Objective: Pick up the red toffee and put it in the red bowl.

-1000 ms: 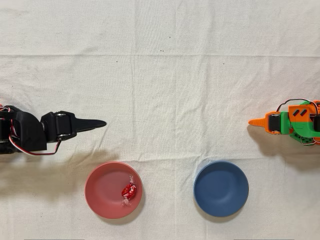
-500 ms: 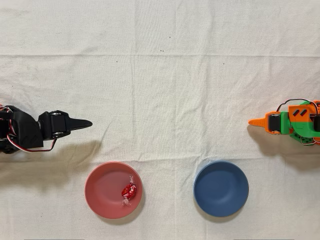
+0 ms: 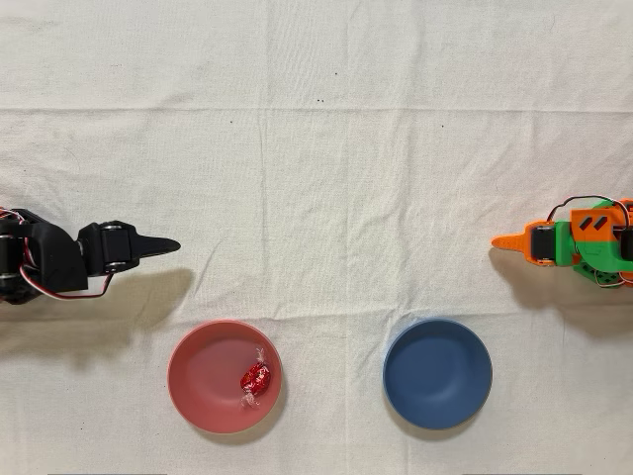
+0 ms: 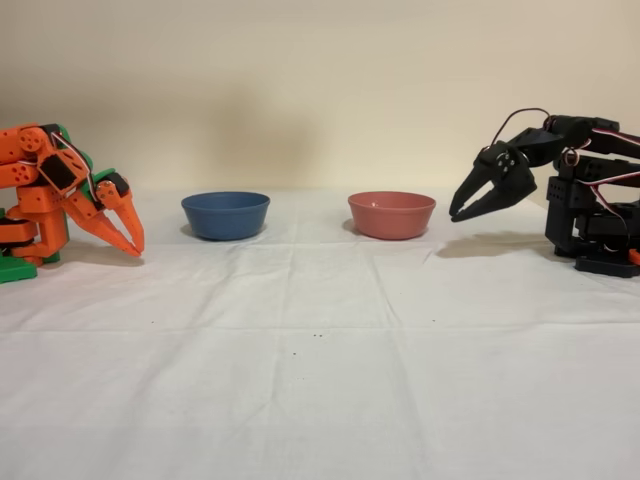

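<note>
Cream cloth (image 3: 326, 148) covers the desk, creased in faint lines, with a plain pale wall behind in the fixed view. Seen from overhead, the red toffee (image 3: 255, 377) lies inside the red bowl (image 3: 203, 371), toward three o'clock of the bowl's centre, its clear twisted ends pointing up and down the picture. In the fixed view the red bowl (image 4: 391, 214) hides the candy behind its rim. At about ten o'clock from that bowl in the overhead view hangs the black arm's gripper (image 3: 158, 244), clear of the bowl and touching nothing. In the fixed view the gripper (image 4: 460, 212) shows its jaws shut, empty, tips pointing down. A blue bowl (image 3: 437, 373) sits at three o'clock from the red one, well apart. An idle orange arm (image 3: 579, 240) stands beyond it.
</note>
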Robot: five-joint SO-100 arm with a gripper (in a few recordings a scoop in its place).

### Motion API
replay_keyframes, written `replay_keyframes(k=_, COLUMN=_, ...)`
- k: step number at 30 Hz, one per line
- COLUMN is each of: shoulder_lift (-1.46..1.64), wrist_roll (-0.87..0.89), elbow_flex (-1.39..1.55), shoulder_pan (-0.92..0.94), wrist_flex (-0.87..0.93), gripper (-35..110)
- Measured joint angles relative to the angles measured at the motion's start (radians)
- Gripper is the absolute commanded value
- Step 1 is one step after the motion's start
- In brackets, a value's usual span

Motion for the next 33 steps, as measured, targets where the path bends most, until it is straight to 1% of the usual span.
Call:
replay_keyframes(k=5, shoulder_lift=0.005, wrist_roll=0.023, elbow_flex=0.052, shoulder_pan=0.0, wrist_flex=-0.048, gripper=1)
replay_keyframes(k=9, shoulder_lift=0.005, wrist_roll=0.058, elbow_flex=0.058, shoulder_pan=0.0, wrist_flex=-0.051, gripper=2)
replay_keyframes(k=13, shoulder_lift=0.005, wrist_roll=0.049, elbow_flex=0.071, shoulder_pan=0.0, wrist_flex=-0.012, gripper=2)
replay_keyframes(k=20, shoulder_lift=0.005, wrist_roll=0.006, elbow_flex=0.091, shoulder_pan=0.0, wrist_flex=-0.014, gripper=1)
replay_keyframes(k=33, shoulder_lift=0.005, wrist_roll=0.005, elbow_flex=0.091, shoulder_pan=0.0, wrist_flex=-0.014, gripper=1)
